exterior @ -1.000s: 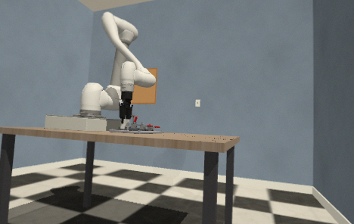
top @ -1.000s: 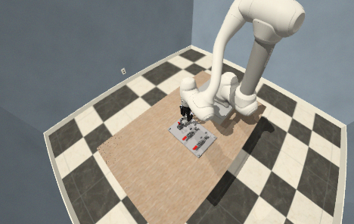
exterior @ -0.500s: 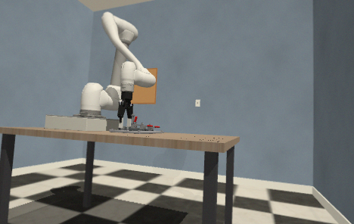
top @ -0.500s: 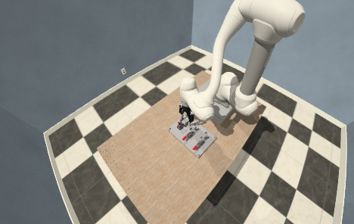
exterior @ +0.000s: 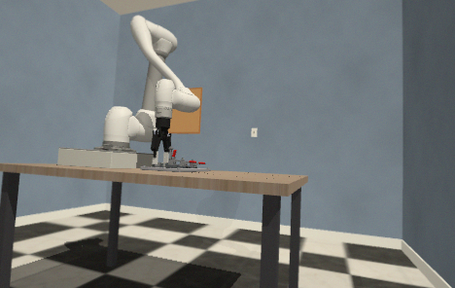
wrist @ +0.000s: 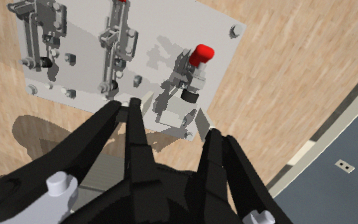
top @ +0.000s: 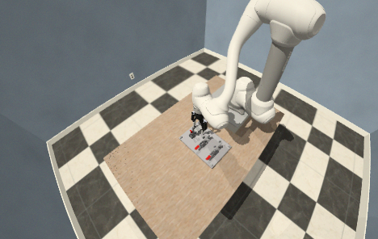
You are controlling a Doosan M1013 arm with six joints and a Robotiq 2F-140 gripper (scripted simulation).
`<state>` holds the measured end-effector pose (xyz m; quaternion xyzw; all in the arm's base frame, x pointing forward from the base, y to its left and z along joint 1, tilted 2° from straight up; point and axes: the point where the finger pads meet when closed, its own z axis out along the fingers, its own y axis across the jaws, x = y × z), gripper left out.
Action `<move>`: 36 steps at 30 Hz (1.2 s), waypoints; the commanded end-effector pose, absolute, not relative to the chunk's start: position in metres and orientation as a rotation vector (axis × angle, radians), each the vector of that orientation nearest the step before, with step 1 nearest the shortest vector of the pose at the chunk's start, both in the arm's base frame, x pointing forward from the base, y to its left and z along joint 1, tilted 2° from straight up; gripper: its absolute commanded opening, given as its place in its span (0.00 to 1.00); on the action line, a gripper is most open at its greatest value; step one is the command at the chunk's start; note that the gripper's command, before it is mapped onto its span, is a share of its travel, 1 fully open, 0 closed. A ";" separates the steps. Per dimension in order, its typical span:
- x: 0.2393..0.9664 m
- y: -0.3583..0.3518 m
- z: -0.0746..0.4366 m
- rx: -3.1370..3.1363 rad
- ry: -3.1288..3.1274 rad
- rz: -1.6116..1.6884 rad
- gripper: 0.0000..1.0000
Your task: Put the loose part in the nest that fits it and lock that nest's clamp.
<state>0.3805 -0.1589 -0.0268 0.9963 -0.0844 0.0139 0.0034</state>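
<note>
Black fingers on your gripper [top: 199,126] [exterior: 160,161] [wrist: 175,112] stand parted and released, low over the grey plate [top: 215,163] [exterior: 191,170] [wrist: 220,45]. In the wrist view, you have the pale block [wrist: 179,109], the loose part, between the fingertips at lower centre, on the plate; you cannot tell whether it sits fully flat. Just above it in the frame is the near clamp's black tip [wrist: 190,96], with its red handle [wrist: 201,54] raised. Farther out, you see the middle clamp [wrist: 112,50] at upper centre and the far clamp [wrist: 32,40] at upper left. The wooden table [top: 154,161] [exterior: 142,174] [wrist: 280,60] lies beneath the plate.
</note>
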 end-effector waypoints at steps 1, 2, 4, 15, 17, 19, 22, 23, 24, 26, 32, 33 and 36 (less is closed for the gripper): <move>0.381 -0.159 -0.027 3.123 -0.265 0.044 0.62; 0.381 -0.159 -0.027 3.123 -0.265 0.044 0.62; 0.381 -0.159 -0.027 3.123 -0.265 0.044 0.62; 0.381 -0.159 -0.027 3.123 -0.265 0.044 0.62; 0.380 -0.159 -0.026 3.123 -0.265 0.044 0.62; 0.380 -0.159 -0.024 3.123 -0.265 0.044 0.62; 0.380 -0.159 -0.018 3.123 -0.265 0.044 0.62; 0.380 -0.159 -0.015 3.123 -0.265 0.044 0.62; 0.380 -0.159 -0.012 3.123 -0.265 0.044 0.62; 0.380 -0.159 -0.005 3.123 -0.265 0.044 0.62; 0.380 -0.159 0.009 3.123 -0.265 0.044 0.62; 0.379 -0.158 0.013 3.123 -0.265 0.044 0.62; 0.379 -0.158 0.023 3.123 -0.265 0.044 0.62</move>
